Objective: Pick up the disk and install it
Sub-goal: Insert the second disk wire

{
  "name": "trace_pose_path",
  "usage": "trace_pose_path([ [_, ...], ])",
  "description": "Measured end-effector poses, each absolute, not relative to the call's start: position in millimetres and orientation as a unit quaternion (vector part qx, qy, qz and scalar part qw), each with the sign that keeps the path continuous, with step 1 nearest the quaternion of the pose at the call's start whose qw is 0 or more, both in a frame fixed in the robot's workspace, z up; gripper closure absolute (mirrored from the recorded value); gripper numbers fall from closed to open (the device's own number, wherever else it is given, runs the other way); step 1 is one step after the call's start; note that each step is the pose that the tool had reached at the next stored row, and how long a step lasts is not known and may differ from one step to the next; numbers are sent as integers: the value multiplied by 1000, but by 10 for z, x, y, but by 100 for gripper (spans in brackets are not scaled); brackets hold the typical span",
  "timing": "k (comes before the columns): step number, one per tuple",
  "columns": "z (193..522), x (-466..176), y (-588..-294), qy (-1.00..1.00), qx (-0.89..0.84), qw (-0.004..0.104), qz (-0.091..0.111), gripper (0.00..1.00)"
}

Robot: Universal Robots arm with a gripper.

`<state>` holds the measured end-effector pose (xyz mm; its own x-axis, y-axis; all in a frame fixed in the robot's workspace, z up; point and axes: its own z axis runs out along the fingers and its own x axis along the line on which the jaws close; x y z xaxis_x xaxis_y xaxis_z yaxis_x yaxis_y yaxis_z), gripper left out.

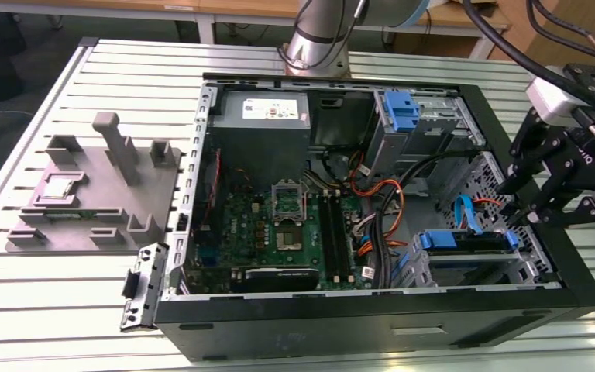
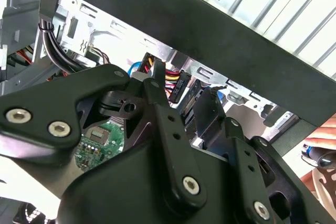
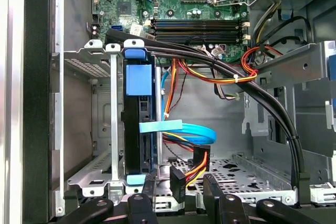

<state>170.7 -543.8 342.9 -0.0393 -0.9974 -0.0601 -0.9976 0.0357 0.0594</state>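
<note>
Standing on edge, the disk (image 3: 138, 103) sits in the drive cage (image 3: 113, 129) at four o'clock of the open case (image 1: 380, 325) in the exterior view, a blue data cable (image 3: 178, 128) just beside it. The gripper (image 1: 530, 203) hangs at three o'clock over the case rim, part open and empty. A sound grip would likely need it square on the blue bracket, clear of that cable.

My gripper (image 1: 526, 203) hangs at the three o'clock edge of the open computer case (image 1: 380, 322), above the blue-framed disk (image 1: 465, 242) seated inside.
</note>
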Motion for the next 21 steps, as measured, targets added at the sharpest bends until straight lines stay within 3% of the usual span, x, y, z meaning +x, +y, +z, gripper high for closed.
trace_pose_path([
  [3, 3429, 1707, -5438, 720, -693, 1, 42, 53],
  [4, 3429, 1707, -5438, 720, -693, 1, 42, 60],
  [17, 3428, 1696, -5438, 720, -693, 1, 42, 61],
  [18, 3428, 1696, -5438, 720, -693, 1, 42, 68],
  [21, 3428, 1685, -5438, 720, -693, 2, 42, 68],
])
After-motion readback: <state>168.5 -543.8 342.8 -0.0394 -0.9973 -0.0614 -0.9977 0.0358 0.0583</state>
